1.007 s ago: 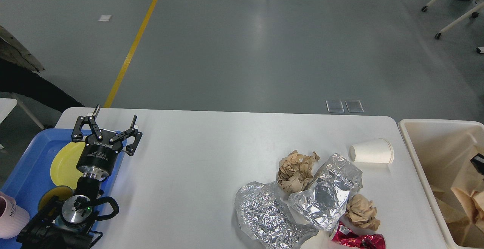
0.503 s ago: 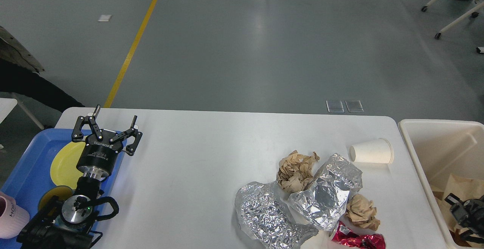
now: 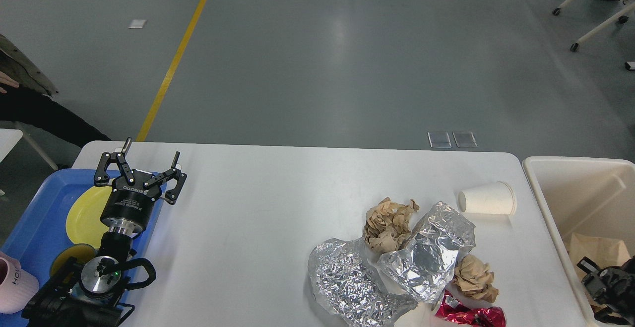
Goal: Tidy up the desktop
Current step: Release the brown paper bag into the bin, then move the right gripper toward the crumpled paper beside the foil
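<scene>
The right gripper [image 3: 598,287], fingers unclear, hangs over the cream bin [image 3: 545,203], nearer the trash on the desktop [image 3: 258,228] to its left than the wide-open, empty left gripper [image 3: 141,170].

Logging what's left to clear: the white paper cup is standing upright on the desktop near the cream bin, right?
Not quite. In the head view the white paper cup lies on its side, not upright. It is on the desktop, near the cream bin, as you said.
</scene>
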